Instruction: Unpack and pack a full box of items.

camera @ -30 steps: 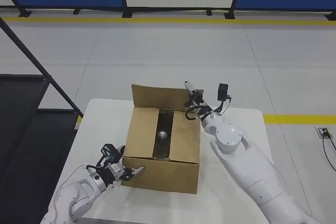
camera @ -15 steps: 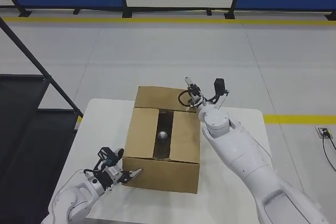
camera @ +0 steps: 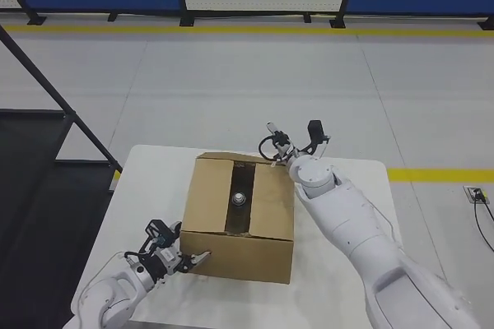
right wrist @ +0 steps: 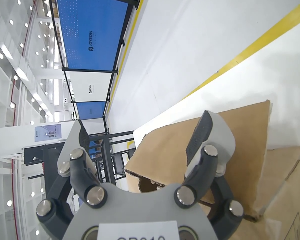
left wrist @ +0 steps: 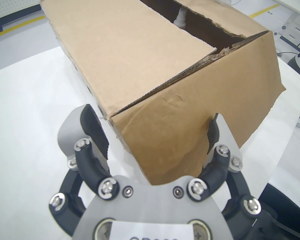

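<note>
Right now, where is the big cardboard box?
In the top view the cardboard box sits on the table, left gripper at its near corner, right gripper at its far edge.

Light: bright, even, from ceiling lamps (right wrist: pixel 0 55).
Shadow: deep inside the box (camera: pixel 210 193) opening.
Edges: straight lines bow in wrist views.

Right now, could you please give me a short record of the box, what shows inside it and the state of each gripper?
Box: cardboard box on the white table, two long top flaps folded down, a gap between them.
Inside: a pale item shows through the gap; what it is cannot be told.
Left gripper: open, at the box's near end, jaws either side of its creased panel.
Right gripper: open, at the box's far end, by the far flap.
</note>
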Motion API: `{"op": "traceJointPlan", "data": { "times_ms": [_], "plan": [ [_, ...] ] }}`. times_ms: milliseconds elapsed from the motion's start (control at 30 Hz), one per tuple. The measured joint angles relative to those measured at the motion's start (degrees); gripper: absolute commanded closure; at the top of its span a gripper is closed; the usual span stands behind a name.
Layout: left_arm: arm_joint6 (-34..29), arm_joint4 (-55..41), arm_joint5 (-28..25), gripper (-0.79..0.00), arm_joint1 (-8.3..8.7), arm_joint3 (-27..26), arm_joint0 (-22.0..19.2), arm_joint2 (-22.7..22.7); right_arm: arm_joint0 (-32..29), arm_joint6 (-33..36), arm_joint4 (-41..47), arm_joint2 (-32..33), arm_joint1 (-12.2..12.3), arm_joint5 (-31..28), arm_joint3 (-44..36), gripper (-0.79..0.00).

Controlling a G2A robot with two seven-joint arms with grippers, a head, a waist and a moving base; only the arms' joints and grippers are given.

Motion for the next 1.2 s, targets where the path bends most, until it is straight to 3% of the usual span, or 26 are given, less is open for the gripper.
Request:
{"op": "traceJointPlan", "data": {
  "times_ms": [400,667,833,1033,1200],
  "plan": [
    [0.18,1.17,-0.17,-0.785,0.17,-1.04,0.64,0.45,0.96,3.3,-3.05,0.46,-1.18,-1.13,2.61,-0.785],
    [1.95,-1.41,0.77,-0.785,0.42,-1.86,1.6,-2.12,0.1,0.38,-1.1,3.66,-0.94,-10.93,0.32,-0.785],
    [3.07,-4.63,0.8,-0.785,0.72,-3.73,3.34,-5.17,-0.67,7.51,-3.45,4.03,-0.21,-15.2,-3.81,-0.785],
    [5.37,-10.44,1.84,-0.785,1.01,-6.08,6.2,-10.18,-2.52,21.67,-9.13,2.98,1.12,-14.57,-10.44,-0.785],
    [6.98,-13.59,5.51,-0.785,1.01,-6.94,7.99,-13.54,-4.86,27.46,-14.81,2.27,2.3,-12.54,-16.06,-0.785]
  ]
}}
